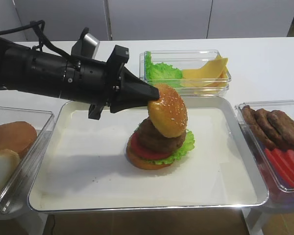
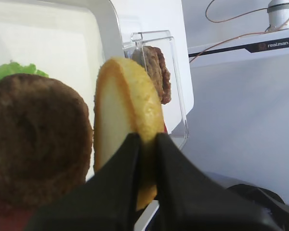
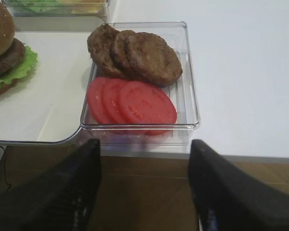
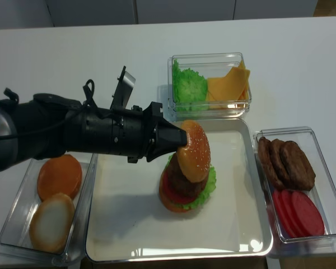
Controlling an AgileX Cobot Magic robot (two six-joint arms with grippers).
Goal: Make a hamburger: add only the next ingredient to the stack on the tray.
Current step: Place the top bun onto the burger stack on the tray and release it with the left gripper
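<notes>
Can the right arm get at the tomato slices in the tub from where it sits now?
Probably yes. The right tool hangs just in front of the clear tub, and the tomato slices lie uncovered at its near end with nothing between.

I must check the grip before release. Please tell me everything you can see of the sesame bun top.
The bun top is a golden-brown dome sprinkled with pale seeds, with a flat pale-yellow cut face. It stands tilted almost on edge, its dome facing right in the high views. The left tool pinches its upper rim, shut on it. Its lower edge leans against the patty on the stack, above the tray. It is not yet laid flat.
</notes>
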